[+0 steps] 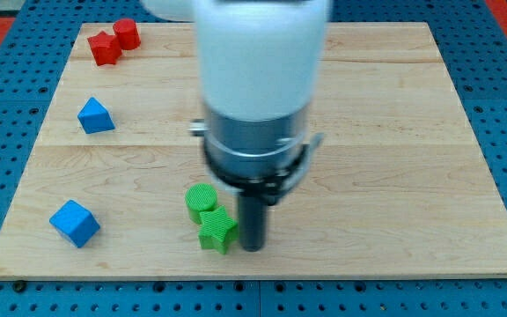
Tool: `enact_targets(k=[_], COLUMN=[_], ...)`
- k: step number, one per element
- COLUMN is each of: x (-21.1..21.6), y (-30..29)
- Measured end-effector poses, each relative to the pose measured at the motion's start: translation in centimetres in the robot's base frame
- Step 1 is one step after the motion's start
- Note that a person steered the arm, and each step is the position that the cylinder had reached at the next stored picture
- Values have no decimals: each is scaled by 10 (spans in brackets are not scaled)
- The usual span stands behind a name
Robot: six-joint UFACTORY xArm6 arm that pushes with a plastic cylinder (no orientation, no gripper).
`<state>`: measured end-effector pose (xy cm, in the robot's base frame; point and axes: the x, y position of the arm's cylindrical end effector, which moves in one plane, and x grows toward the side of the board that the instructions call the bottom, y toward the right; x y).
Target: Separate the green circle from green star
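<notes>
No readable writing or brands showing. My tip (252, 247) sitting low at view's bottom centre, touching or just beside green star (217, 231) on its right. Green circle (201, 200) lying just above-left of star, touching it. No claw showing: arm ending in plain rod. Blue blocks (75, 222), (95, 115) sitting at tabletop (394, 132) left; red pair (113, 40) top left. Arm body hiding tabletop centre.

Green circle (201, 200) and star (217, 231), both ribbed; red and blue blocks; pale wood board (394, 132)
</notes>
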<state>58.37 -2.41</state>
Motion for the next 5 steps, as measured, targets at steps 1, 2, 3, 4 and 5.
enact_targets(k=[1,2,3,4,5], x=[-5,-11,-24,-77,-58], y=[-75,-87,-6,35,-15])
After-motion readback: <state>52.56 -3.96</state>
